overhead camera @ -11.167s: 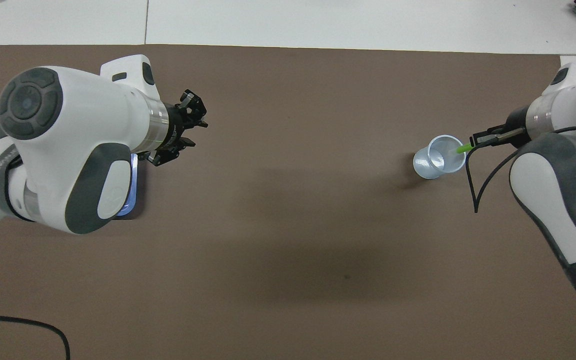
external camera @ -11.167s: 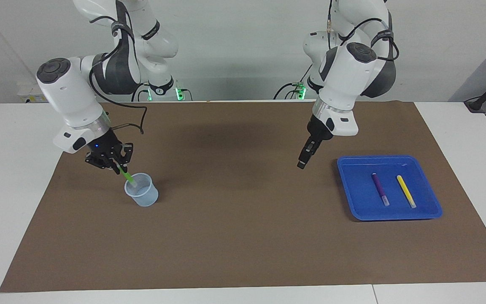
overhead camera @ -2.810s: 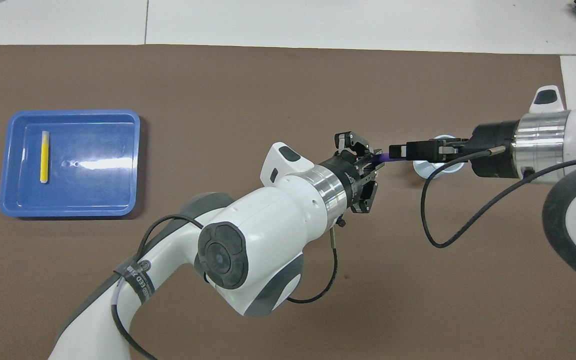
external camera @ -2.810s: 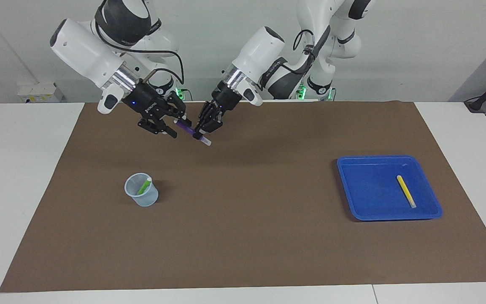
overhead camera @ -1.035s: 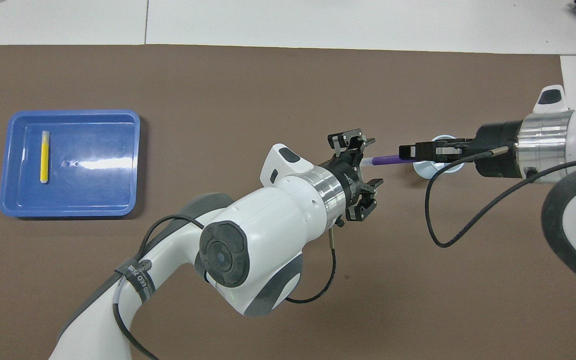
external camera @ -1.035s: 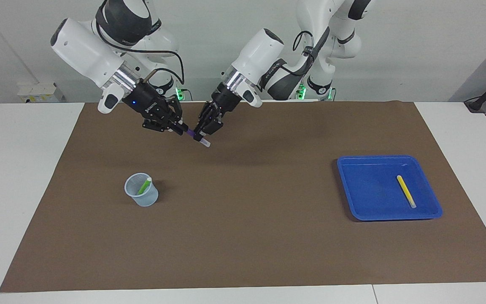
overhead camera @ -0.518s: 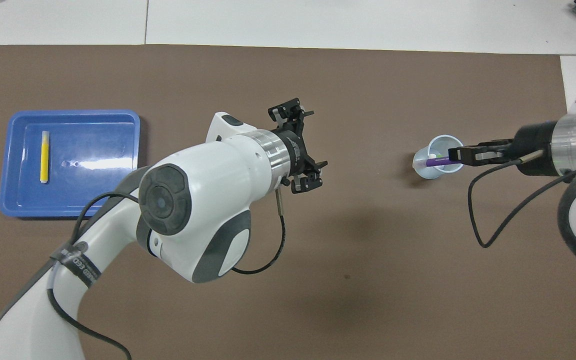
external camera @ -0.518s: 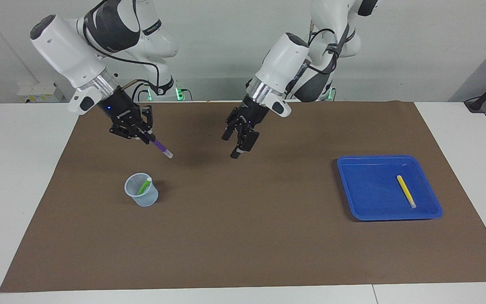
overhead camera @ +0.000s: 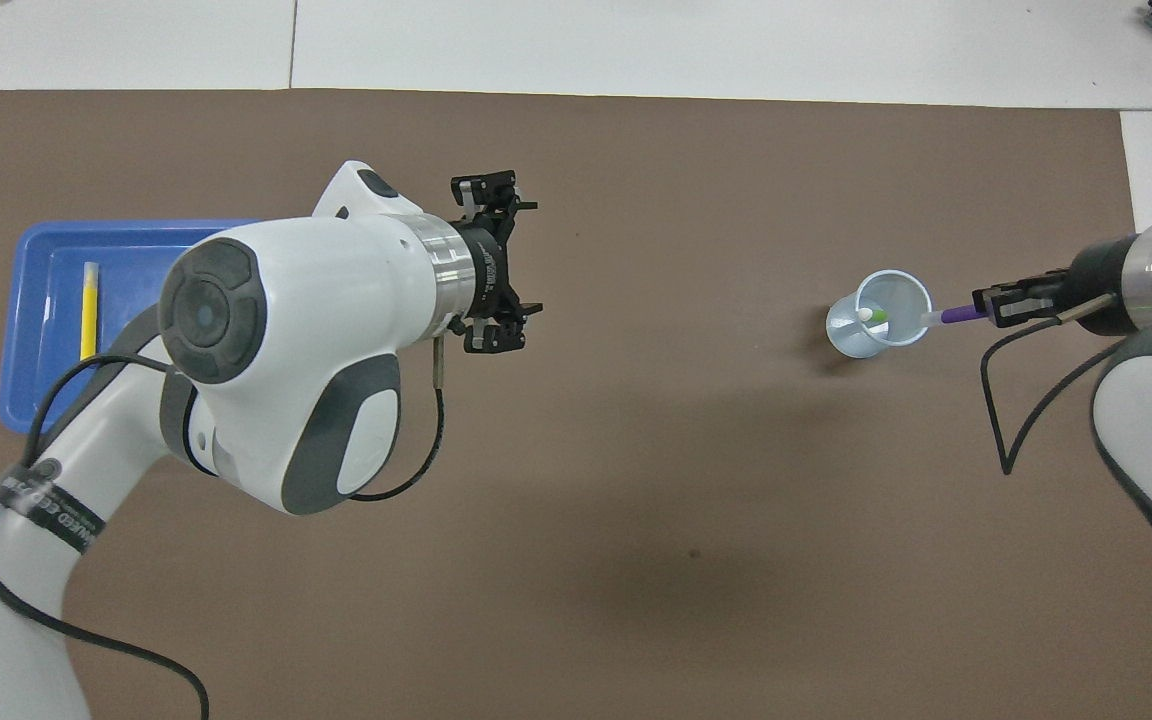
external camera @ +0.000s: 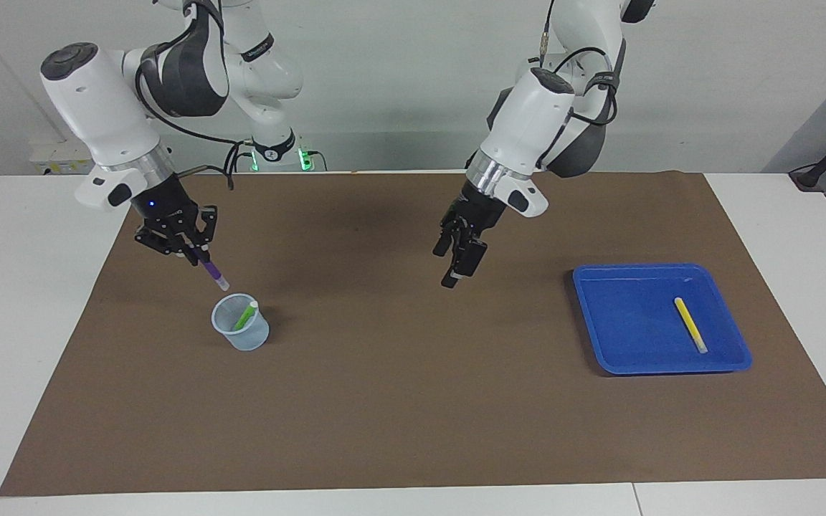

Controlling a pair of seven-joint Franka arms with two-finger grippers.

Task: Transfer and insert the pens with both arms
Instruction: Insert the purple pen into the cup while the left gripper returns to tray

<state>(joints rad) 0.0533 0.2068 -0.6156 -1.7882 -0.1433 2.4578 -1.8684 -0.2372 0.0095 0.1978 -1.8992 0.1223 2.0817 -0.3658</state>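
The right gripper (external camera: 192, 252) is clamping the slim purple pen (external camera: 212, 271), tilting w/ its pale tip just above the clear plastic cup's (external camera: 241, 332) rim, while the left gripper (external camera: 454, 261), fingers apart, is hanging mid-mat.

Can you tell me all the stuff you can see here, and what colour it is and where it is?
green pen: 1, bright green, standing in the cup
cup: 1, clear bluish, toward the right arm's end of the mat
purple pen: 1, purple, held tilted over the cup
yellow pen: 1, yellow, lying in the tray
tray: 1, blue, toward the left arm's end
mat: 1, brown, covering the table
right gripper: 1, black, shut on the purple pen
left gripper: 1, black, open, empty, over the mat
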